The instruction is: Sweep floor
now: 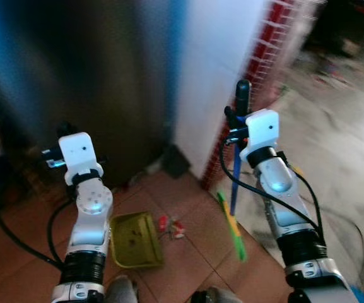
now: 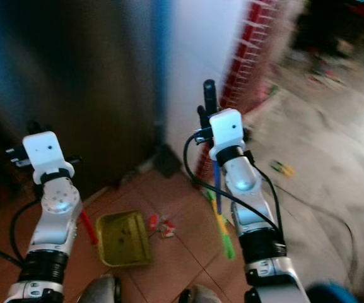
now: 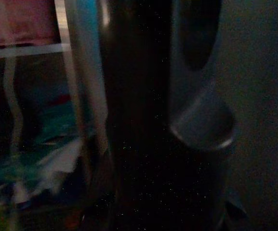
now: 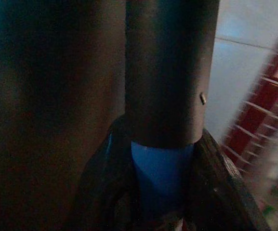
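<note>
My right gripper [image 1: 233,124] is shut on the broom handle [image 1: 235,183], a blue pole with a black grip [image 4: 170,72] sticking up above the fingers [image 4: 100,178]. The green broom head [image 1: 233,228] rests on the floor by the edge of the terracotta tiles. A yellow-green dustpan [image 1: 134,241] lies flat on the tiles in front of my feet. Its red handle [image 2: 88,227] rises behind my left arm to the left gripper [image 1: 57,150], which is shut on it. Small red and white litter [image 1: 171,227] lies just right of the dustpan. The left wrist view is dark and blurred.
A dark door or cabinet [image 1: 106,82] and a white wall corner [image 1: 213,63] stand close ahead. A red tiled strip [image 1: 264,57] runs back on the right beside open grey floor [image 1: 333,145]. A black object [image 1: 175,161] sits at the wall's foot.
</note>
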Robot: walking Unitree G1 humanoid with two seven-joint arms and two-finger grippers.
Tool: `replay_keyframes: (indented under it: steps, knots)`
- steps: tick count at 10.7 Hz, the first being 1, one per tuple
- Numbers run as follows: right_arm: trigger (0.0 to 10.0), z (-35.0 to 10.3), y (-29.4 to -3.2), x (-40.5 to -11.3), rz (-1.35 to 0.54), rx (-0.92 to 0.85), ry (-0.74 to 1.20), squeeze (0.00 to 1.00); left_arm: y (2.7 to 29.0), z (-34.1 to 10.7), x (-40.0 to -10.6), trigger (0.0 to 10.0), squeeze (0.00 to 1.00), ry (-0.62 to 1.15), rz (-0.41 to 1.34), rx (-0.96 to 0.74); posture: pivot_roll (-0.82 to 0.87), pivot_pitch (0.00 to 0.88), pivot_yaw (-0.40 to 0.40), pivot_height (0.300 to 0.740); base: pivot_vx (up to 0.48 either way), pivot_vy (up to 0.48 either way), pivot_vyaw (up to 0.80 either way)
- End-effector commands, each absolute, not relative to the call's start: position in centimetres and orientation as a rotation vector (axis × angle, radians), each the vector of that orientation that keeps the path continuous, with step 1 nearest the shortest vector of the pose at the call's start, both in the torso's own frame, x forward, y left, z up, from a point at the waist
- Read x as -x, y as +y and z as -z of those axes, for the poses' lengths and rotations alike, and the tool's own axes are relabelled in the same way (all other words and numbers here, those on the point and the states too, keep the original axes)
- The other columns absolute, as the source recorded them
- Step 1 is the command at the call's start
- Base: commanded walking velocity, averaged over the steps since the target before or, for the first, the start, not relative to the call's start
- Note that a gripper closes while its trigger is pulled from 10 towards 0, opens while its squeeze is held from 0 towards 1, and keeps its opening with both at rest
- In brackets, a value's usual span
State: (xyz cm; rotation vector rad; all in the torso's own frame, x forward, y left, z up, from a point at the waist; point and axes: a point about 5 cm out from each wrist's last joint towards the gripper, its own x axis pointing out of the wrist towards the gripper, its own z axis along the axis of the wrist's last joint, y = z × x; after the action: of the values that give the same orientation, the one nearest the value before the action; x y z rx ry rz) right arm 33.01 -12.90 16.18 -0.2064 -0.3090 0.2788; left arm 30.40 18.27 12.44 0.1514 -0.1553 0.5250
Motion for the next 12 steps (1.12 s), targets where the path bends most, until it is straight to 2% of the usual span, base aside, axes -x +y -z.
replay_keyframes:
  steps: [1,5,11,12]
  knots:
    - [10.0,-17.5,-13.0,-33.0,-0.277,0.213,-0.375,0.00,18.0,-14.8,-30.7,10.0,0.00,-0.256,-0.527,-0.159,-0.01,0.072,-0.074,0.740,0.000,0.000,0.00]
    - [10.0,-17.5,-13.1,-33.0,-0.272,0.198,-0.371,0.00,18.8,-13.5,-30.7,10.0,0.00,-0.235,-0.533,-0.211,-0.02,0.077,-0.073,0.740,0.000,0.000,0.00]
    - [10.0,-17.0,-14.9,-33.2,-0.187,0.050,-0.264,0.00,16.5,-10.1,-33.3,10.0,0.00,-0.142,-0.468,-0.160,-0.14,0.114,-0.085,0.740,0.000,0.000,0.00]
    - [10.0,-17.3,-14.8,-33.2,-0.194,0.047,-0.269,0.00,16.3,-9.7,-33.2,10.0,0.00,-0.157,-0.469,-0.223,-0.14,0.115,-0.089,0.740,0.000,0.000,0.00]
